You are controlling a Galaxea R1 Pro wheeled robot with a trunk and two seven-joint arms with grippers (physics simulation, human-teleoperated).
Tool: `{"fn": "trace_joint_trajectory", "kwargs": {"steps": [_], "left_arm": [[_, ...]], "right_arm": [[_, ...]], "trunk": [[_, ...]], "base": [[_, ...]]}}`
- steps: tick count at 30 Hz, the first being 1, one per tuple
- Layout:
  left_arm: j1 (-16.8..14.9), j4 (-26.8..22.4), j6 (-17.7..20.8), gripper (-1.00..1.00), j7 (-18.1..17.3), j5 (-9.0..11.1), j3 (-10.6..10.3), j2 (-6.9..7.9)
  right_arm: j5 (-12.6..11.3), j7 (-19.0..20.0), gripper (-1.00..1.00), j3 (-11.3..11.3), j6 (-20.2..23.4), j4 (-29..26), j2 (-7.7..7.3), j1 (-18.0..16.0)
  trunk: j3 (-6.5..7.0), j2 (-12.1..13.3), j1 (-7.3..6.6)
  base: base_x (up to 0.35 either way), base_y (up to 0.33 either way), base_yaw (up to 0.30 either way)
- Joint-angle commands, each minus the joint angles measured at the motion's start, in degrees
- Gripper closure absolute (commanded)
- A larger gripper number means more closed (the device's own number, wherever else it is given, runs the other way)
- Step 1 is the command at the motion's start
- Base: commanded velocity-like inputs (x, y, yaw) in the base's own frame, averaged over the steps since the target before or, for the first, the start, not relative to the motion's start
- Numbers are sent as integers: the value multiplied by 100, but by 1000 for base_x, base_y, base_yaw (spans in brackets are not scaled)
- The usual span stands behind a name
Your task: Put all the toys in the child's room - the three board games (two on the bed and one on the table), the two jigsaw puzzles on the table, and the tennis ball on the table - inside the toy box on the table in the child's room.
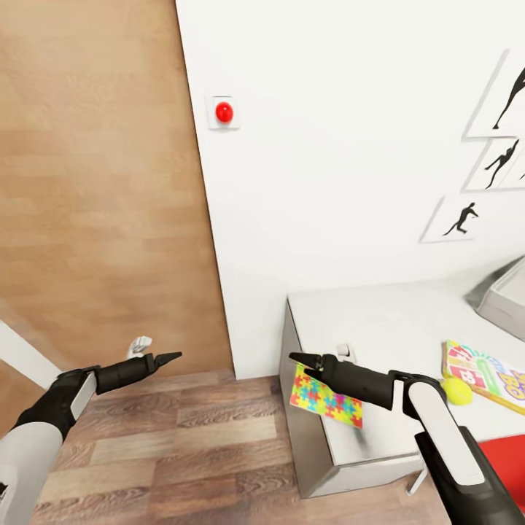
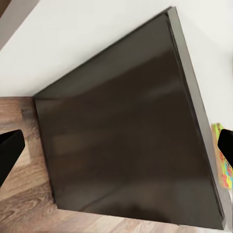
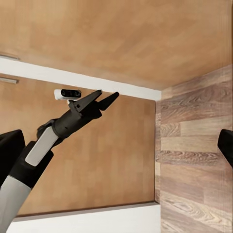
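Observation:
A jigsaw puzzle [image 1: 328,399] lies at the left edge of the table [image 1: 379,321], slightly overhanging it; it also peeks in as a coloured sliver, the jigsaw puzzle [image 2: 224,162]. My right gripper [image 1: 303,361] hovers open just above its far corner, holding nothing. The tennis ball [image 1: 457,390] rests by my right forearm, touching a Skip-Bo board game [image 1: 490,375] that lies flat. A corner of the toy box [image 1: 508,297] shows at the right edge. My left gripper [image 1: 166,358] hangs open over the floor, left of the table, and appears again as the left gripper [image 3: 99,99].
The white wall behind the table carries a red round button [image 1: 224,112] and black silhouette prints [image 1: 467,217]. The table's dark side panel [image 2: 126,136] faces my left gripper. Something red [image 1: 503,456] sits below the table's front edge. Wood-plank floor [image 1: 189,437] lies between the arms.

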Motion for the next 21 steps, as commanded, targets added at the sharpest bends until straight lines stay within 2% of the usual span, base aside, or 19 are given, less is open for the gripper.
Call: {"fn": "trace_joint_trajectory", "kwargs": {"steps": [1,6,12,16,21], "left_arm": [[-4,2,46,-100,-9,18,7,-18],[-4,2,42,-100,-3,7,0,-96],[-4,2,48,-100,5,10,-1,-158],[-4,2,66,-100,-6,24,-1,-192],[-4,2,78,-100,-61,29,-2,-315]], "right_arm": [[1,2,-100,-10,12,-3,-3,-4],[-10,2,-100,-72,12,-2,-8,-4],[-12,3,-100,-87,12,-1,-28,9],[-13,39,-100,-91,12,-2,-155,12],[-9,334,-100,-96,12,-3,-273,13]], "trunk": [[-6,-5,4],[-6,-5,4],[-6,-5,4],[-6,-5,4],[-6,-5,4]], "base": [[281,-6,0],[214,-130,0],[61,-153,0],[-84,-59,0],[-175,-130,0]]}}
